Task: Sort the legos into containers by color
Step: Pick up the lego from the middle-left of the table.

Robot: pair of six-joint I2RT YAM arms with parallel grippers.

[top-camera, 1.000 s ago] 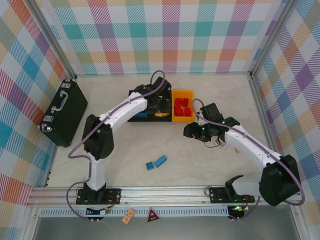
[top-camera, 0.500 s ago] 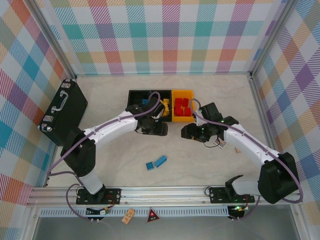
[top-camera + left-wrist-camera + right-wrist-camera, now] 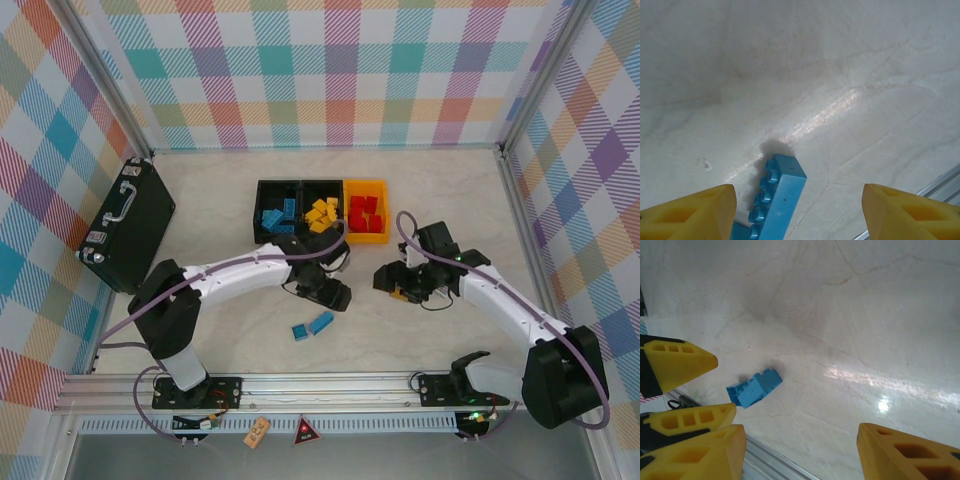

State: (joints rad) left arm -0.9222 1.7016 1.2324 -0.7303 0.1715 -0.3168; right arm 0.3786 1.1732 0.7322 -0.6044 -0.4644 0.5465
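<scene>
Glossy marbled tabletop; studded blue bricks; rectangular plastic bins.

glossy marble-look table, smooth plastic blue lego — matt yellow fingers

Nothing is legible; the red triangle sticker is too small.

Marbled table; on it bins, briefcase, two blue legos.
</scene>
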